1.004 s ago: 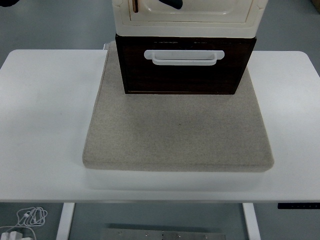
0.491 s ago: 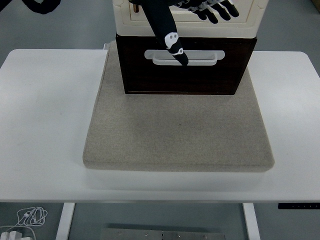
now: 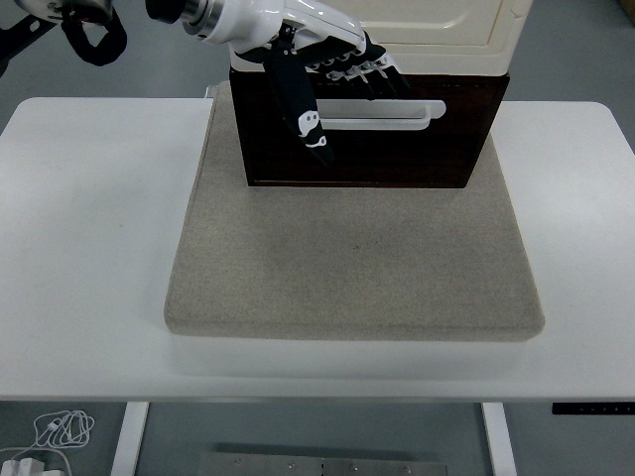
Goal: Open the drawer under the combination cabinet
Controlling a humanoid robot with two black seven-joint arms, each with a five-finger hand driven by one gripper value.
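The drawer (image 3: 369, 134) sits dark and shut at the bottom of the cream combination cabinet (image 3: 437, 25), its front flush with the frame, facing the near edge of the tabletop (image 3: 89, 198). Its white handle (image 3: 397, 112) runs left to right across the upper part of that front, long axis parallel to the tabletop's far edge. The cabinet stands at the back of a grey felt mat (image 3: 352, 258), set at the middle of the far edge.

Over it now is the left hand (image 3: 332, 84), reaching in from the top left corner. The fingers (image 3: 372, 74) are spread and only loosely bent, lying across the left part of the handle and the drawer's top rim, and the thumb (image 3: 301, 109) hangs down in front of the drawer face. It has hold of nothing that I can see; whether the tips are touching the handle, I cannot tell from here.

To my eye this is the reach for the grip. Done well, the fingers hook behind the bar nearer its middle than its left end, so the pull does not skew the drawer in its runners. Then the pull should go straight towards the near edge, level and slow. The cabinet looks light and stands loose on the mat, so a jerk could drag the whole thing forward.
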